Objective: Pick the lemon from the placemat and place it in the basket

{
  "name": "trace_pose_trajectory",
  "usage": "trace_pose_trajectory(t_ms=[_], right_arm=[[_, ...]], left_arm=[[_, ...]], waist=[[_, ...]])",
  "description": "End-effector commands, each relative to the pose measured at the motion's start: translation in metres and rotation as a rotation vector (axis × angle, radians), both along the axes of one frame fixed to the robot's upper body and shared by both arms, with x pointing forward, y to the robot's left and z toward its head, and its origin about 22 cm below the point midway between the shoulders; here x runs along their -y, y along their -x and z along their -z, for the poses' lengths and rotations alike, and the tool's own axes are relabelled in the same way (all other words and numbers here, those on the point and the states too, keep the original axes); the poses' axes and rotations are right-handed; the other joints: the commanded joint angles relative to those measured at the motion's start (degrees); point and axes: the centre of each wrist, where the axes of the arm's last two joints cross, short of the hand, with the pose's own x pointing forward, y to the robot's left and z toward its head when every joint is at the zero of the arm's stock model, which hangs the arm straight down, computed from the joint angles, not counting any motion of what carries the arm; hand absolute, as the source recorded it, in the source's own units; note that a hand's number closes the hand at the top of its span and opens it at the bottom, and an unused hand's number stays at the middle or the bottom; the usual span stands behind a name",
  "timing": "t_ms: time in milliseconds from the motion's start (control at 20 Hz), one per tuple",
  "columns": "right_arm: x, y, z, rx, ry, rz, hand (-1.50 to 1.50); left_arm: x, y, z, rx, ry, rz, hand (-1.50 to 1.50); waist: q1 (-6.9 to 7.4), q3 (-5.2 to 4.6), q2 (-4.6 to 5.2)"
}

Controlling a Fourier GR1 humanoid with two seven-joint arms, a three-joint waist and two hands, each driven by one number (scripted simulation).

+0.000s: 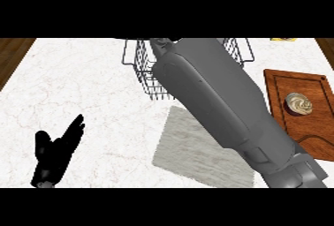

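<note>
The wire basket (139,66) stands at the back middle of the counter. My right forearm (215,101) stretches from the lower right up over it and covers most of it. Only a dark sliver of my right hand (171,40) shows at the picture's top edge, above the basket. The lemon is not visible anywhere. The grey placemat (189,152) lies in front of the basket, bare where it shows and partly under the forearm. My left hand (57,152) rests open at the lower left, fingers straight and pointing up.
A wooden cutting board (306,81) lies at the right with a small round swirled item (299,103) on it. A yellow object (284,39) peeks in at the top right. The counter is white marble, with dark wood past its left edge.
</note>
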Motion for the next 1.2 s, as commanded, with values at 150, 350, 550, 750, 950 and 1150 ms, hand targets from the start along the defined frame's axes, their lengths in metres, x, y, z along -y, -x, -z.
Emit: trace_pose_trajectory(t_ms=[150, 350, 550, 750, 950, 1150], right_arm=[[0.024, -0.023, 0.036, -0.034, -0.229, 0.048, 1.5], [0.032, -0.029, 0.06, -0.028, -0.238, 0.042, 1.5], [0.04, -0.043, 0.072, -0.027, -0.244, 0.066, 1.5], [0.065, -0.058, 0.097, -0.129, 0.005, 0.192, 1.5], [0.057, -0.053, 0.101, -0.117, 0.064, 0.143, -1.5], [0.066, -0.047, 0.095, -0.067, 0.059, 0.12, -1.5]], left_arm=[[0.001, 0.017, 0.023, -0.134, 0.02, -0.026, 0.0], [-0.012, 0.006, 0.017, -0.123, 0.002, -0.056, 0.0], [-0.009, 0.012, 0.016, -0.14, 0.004, -0.041, 0.0], [-0.02, 0.013, 0.024, -0.145, -0.013, -0.06, 0.0], [0.006, 0.025, 0.041, -0.149, -0.003, -0.05, 0.0], [-0.006, 0.014, 0.03, -0.143, -0.018, -0.065, 0.0]], waist=[[-0.22, -0.62, 0.46], [-0.83, -0.62, 0.3], [-0.38, -0.61, 0.44], [-1.36, -0.69, 0.42], [-1.83, -0.65, 0.06], [-2.52, -0.61, -0.19]])
